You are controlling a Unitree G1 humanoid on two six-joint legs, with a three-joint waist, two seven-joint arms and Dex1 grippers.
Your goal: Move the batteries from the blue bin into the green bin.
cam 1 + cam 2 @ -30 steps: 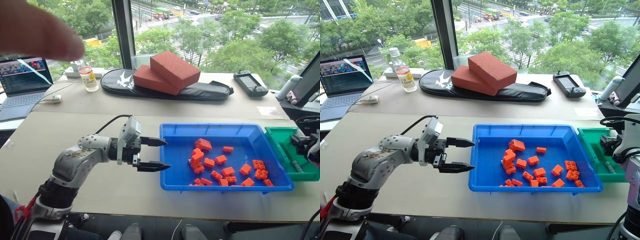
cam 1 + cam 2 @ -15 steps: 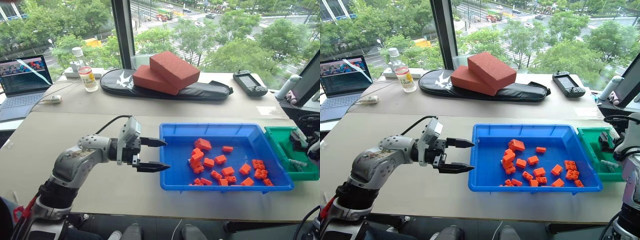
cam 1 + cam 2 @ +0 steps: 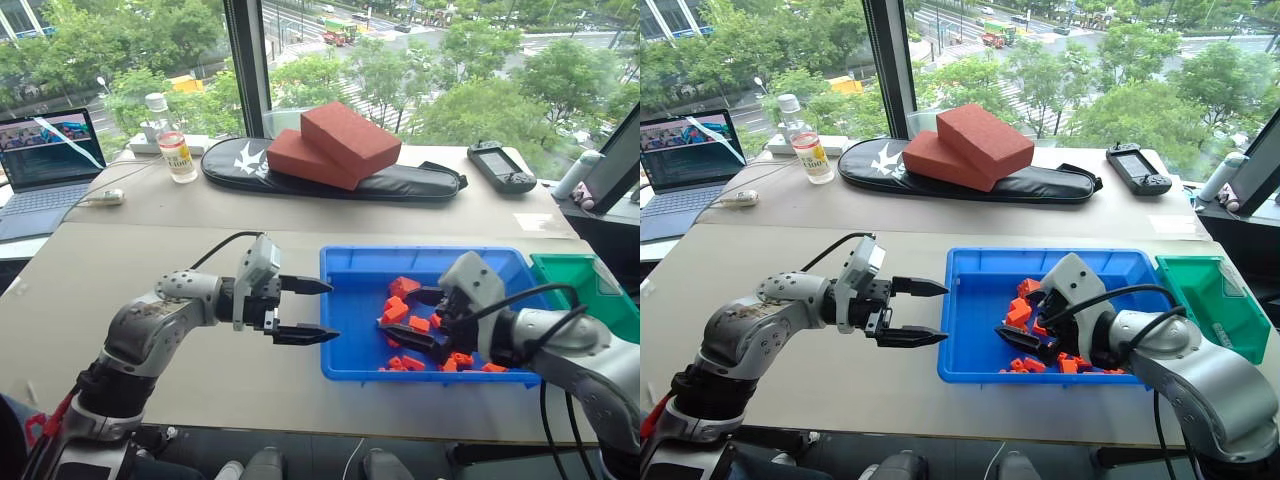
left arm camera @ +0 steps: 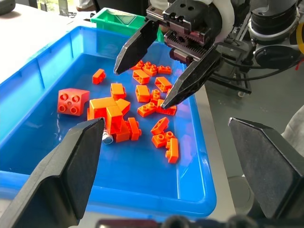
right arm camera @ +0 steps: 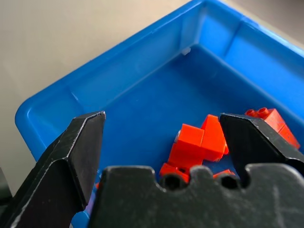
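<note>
The blue bin [image 3: 400,256] lies on the table and holds several orange blocks [image 3: 412,322]. A small grey end of a battery [image 4: 108,139] peeks from under the orange pile. My right gripper [image 3: 408,315] hovers open just above that pile, pointing toward the bin's left side; it also appears in the left wrist view [image 4: 140,88]. My left gripper [image 3: 334,309] is open and empty at the bin's left rim, aimed across it. The green bin [image 3: 1210,298] stands just right of the blue bin.
At the back of the table are a laptop [image 3: 40,150], a bottle [image 3: 178,156], two red bricks [image 3: 335,140] on a black bag and a handheld controller [image 3: 500,166]. Bare tabletop [image 3: 150,250] lies left of the blue bin.
My right arm has swung left from the green bin to over the blue bin, gripper open. A person's hand at the upper left is gone. The left arm has not moved.
</note>
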